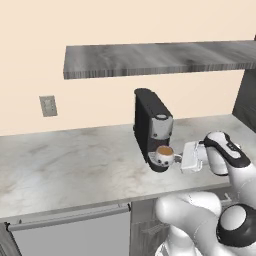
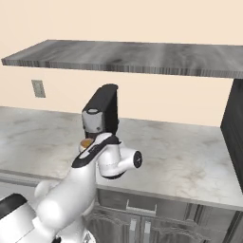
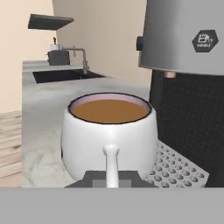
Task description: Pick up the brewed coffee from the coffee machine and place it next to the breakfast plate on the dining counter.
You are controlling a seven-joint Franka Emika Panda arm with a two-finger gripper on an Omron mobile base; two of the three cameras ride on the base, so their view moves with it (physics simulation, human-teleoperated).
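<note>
I have the gripper closed on the handle of the mug, with both fingertips pinched against the thin white handle in the hand view. The mug sits on the black drip base of the coffee machine, under its spout, full of light brown coffee nearly to the rim. So I judge the grasp is made and the lift is what comes now.

The next move calls for care: I want a small rise off the drip grille, then a straight pull back away from the machine, keeping the mug level so nothing slops. The silver front of the machine overhangs the mug closely, so I have little headroom and should not lift far before backing out.

Around it, the worktop is bare near the machine. A long grey shelf runs along the wall above, and a wall outlet sits off to the left. In the hand view a sink with a faucet lies far behind. The plate and dining counter must be elsewhere, so I expect a drive.
</note>
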